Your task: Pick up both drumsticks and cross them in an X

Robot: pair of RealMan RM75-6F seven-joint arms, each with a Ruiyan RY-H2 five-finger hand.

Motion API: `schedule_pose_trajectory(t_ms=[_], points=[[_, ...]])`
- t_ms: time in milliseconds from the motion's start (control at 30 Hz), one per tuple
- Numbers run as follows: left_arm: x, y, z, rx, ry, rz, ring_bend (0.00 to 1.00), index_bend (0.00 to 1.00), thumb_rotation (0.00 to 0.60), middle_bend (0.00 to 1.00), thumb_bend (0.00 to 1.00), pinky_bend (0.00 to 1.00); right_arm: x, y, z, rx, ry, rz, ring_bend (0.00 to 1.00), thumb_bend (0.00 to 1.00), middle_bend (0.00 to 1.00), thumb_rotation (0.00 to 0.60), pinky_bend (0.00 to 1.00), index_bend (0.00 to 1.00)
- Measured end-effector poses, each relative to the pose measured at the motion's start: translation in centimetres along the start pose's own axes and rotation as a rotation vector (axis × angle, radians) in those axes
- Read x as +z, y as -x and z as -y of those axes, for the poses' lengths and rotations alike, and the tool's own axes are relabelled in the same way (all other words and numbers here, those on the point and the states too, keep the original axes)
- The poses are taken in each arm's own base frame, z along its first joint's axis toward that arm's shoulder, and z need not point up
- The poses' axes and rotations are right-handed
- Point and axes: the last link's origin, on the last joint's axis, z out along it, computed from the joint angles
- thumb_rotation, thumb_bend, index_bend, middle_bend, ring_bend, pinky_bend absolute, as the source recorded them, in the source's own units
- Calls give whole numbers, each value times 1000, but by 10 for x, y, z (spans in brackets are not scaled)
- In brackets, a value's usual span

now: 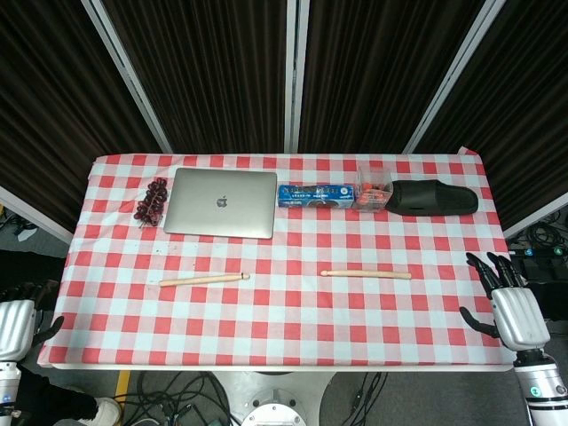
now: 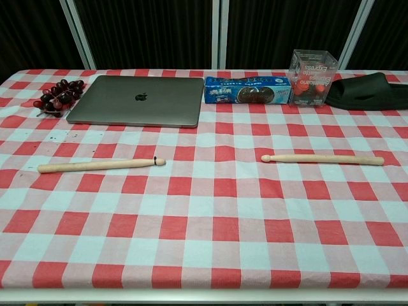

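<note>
Two drumsticks flat on the red-and-white checked table (image 1: 293, 319), well apart, tips toward each other. Left drumstick (image 1: 204, 280) inward and slightly forward of the left hand (image 1: 18, 324), untouched. Right drumstick (image 1: 366, 274) inward of the right hand (image 1: 515, 311), roughly level with its fingertips, also untouched. Right hand at the table's near right corner, dark fingers spread and pointing toward the far edge, holding nothing. Left hand at the near left corner, mostly cut off by the head view's edge; silver back visible, dark fingers partly seen, spread or curled impossible to tell. Neither hand visible in the chest view. Far beyond both hands, along the back of the table: a bunch of dark red grapes (image 1: 153, 201), a closed grey laptop (image 1: 222, 202), a blue cookie package (image 1: 317, 195), a clear plastic box (image 1: 373, 189) with red contents, and a black slipper (image 1: 435, 198), nearest to the right hand's side.
</note>
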Motion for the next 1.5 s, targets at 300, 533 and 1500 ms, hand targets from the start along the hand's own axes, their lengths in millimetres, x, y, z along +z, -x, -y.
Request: schedule_pose_trajectory(t_ms=[300, 533, 1500], points=[[1, 0, -1, -10, 3, -37, 234, 289, 600, 352, 225, 275, 9, 0, 3, -19, 3, -21, 46, 135, 233, 600, 92, 81], [2, 1, -2, -25, 9, -44, 234, 289, 600, 352, 224, 274, 48, 17, 20, -89, -43, -9, 121, 69, 348, 600, 131, 323], [4, 7, 2, -45, -1, -7, 234, 289, 600, 352, 223, 275, 148, 146, 53, -319, -74, 288, 236, 209, 531, 600, 175, 521]])
